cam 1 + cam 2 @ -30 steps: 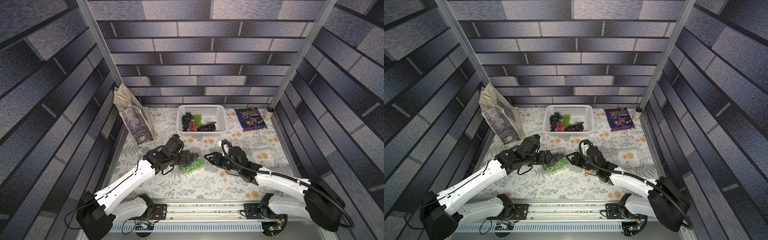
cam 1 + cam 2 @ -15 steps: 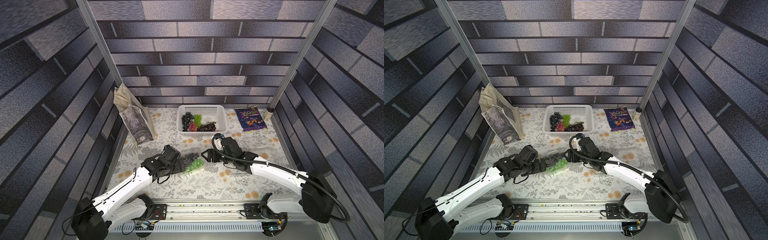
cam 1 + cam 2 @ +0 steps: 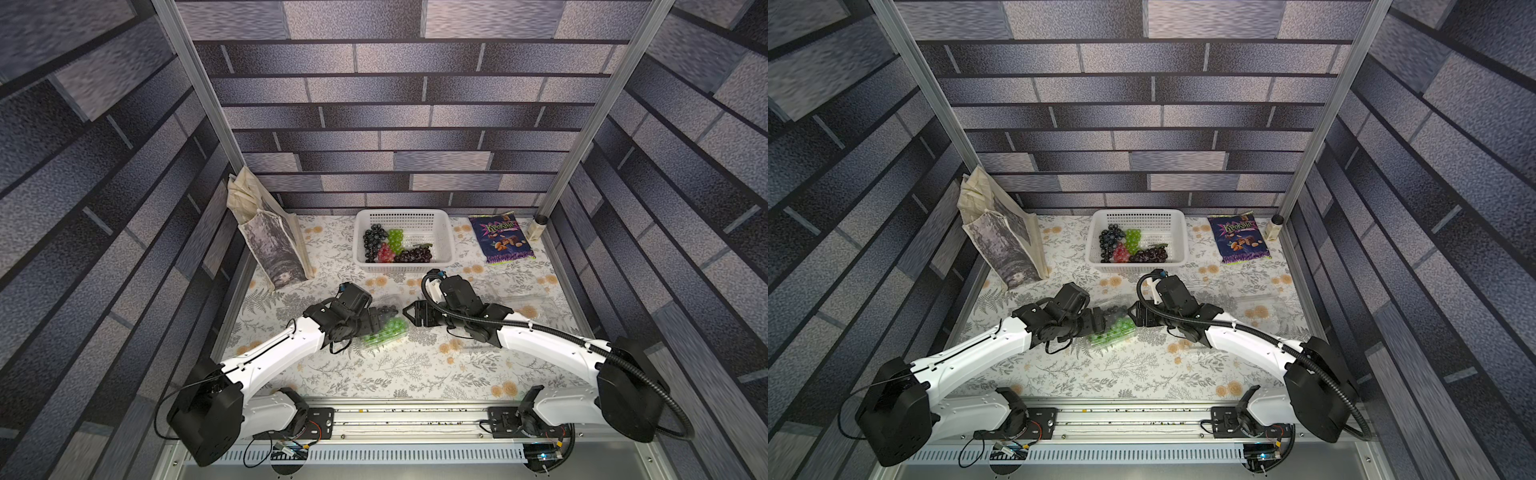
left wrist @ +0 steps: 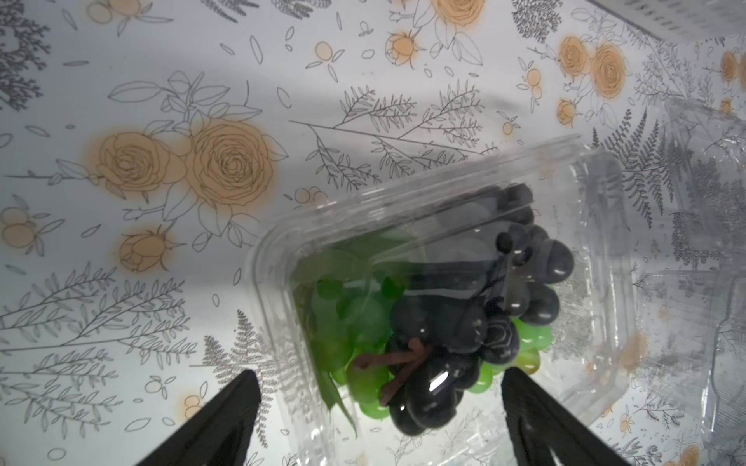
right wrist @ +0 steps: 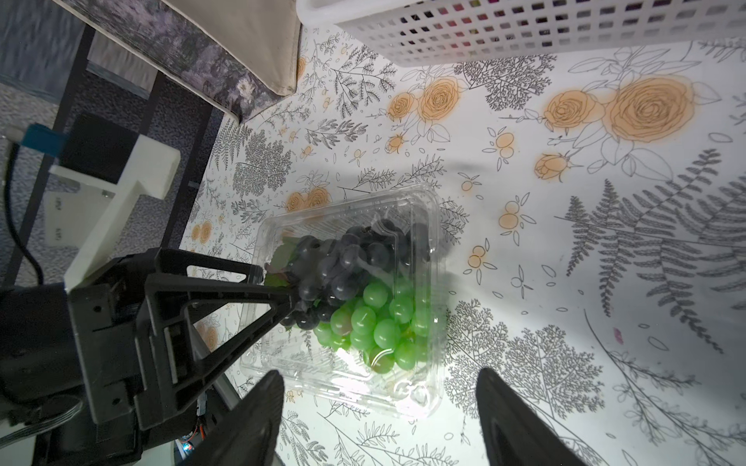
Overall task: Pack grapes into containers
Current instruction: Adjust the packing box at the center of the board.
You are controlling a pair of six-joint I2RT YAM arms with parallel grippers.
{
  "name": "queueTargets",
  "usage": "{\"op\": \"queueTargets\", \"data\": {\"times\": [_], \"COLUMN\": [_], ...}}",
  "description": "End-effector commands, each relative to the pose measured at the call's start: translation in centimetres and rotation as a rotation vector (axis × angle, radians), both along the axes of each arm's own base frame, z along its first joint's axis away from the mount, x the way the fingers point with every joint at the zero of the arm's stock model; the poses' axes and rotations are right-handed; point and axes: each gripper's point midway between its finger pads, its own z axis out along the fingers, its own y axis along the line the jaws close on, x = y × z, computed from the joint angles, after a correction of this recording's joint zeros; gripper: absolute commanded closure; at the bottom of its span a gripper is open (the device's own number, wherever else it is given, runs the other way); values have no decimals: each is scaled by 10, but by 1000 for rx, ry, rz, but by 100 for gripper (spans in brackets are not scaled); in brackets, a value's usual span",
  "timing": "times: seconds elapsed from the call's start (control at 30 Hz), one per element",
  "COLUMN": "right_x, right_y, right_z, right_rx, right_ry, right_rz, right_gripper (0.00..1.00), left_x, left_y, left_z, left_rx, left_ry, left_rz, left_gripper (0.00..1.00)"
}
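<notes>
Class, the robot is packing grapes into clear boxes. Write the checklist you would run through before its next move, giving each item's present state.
1. The green grapes and black grapes sit inside the container: ok.
2. The container is snapped shut: cannot tell.
3. The left gripper is open: ok.
4. The right gripper is open, short of the container: ok.
5. The basket is emptied: not ok, bunches lie inside.
6. An empty container waits nearby: ok.
</notes>
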Motion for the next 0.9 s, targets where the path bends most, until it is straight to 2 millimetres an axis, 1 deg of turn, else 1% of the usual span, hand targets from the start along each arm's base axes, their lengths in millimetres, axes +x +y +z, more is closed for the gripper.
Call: {"op": "queueTargets", "data": {"times": [0.0,0.13,0.3,0.4,0.47,0.63,0.7,0.8,0.87], "right_x": [-1,-3,-5,-7,-7,-8,-8,-9,-8], "right_y": [-7,-11,-15,-20,-23,-29,-29,-29,-28], "right_z": [2,1,2,3,4,6,7,8,10], "right_rx": [2,3,-1,-11,-18,-24,-25,-23,-22], "right_ry": [-13,-10,-12,-14,-20,-30,-30,-29,-33], "right_rz": [-10,-20,-29,-39,-48,-63,-63,-60,-56], "right_gripper": [23,23,23,23,23,23,23,23,23], "left_x": [19,35,54,65,71,81,83,83,81], "left_y": [-10,-16,-28,-40,-52,-71,-72,-62,-51], "left_z": [13,16,17,18,22,29,33,39,46], "left_rx": [-15,-8,-23,-48,-80,-96,-103,-100,-106], "left_ry": [-50,-69,-93,-108,-114,-136,-146,-161,-178], "left_rz": [-33,-53,-86,-112,-131,-166,-165,-143,-123], "left_gripper": [4,4,4,5,5,5,6,5,5]}}
